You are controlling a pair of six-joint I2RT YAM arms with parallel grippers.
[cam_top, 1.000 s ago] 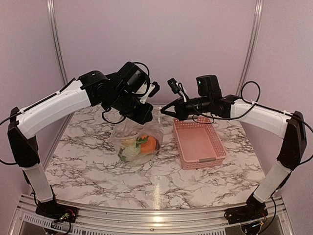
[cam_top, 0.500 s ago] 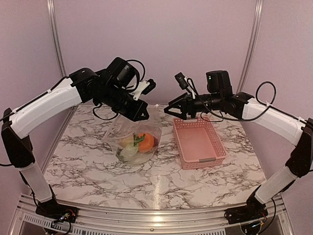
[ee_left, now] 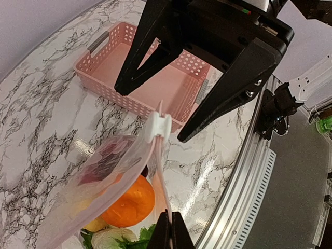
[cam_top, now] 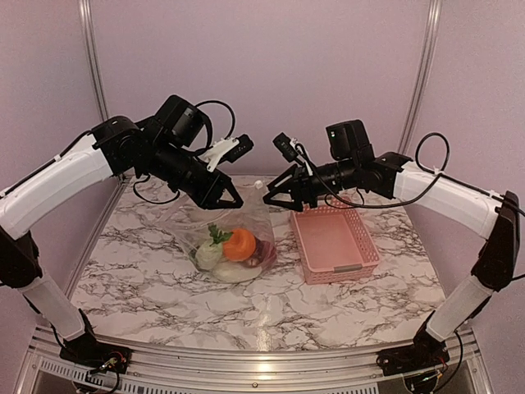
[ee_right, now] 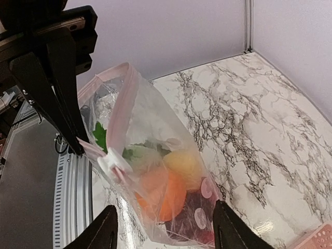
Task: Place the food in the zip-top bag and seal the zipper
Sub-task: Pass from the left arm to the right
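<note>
Right gripper [cam_top: 270, 192] has let go since a second ago, jaws now spread. Left gripper [cam_top: 234, 199] pinches the bag [cam_top: 230, 234], food [cam_top: 239, 245] inside. The zipper [ee_right: 122, 104] runs nine-to-three, with its slider [ee_left: 158, 126] just at nine o'clock of the right jaws.

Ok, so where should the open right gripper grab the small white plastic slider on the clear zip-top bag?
Pinch the white slider by its upright tab, coming from the pink lattice basket side, one finger on each face. It stands proud at the raised end of the zipper, and the left gripper holds the rim close by, so it probably won't swing away.
</note>
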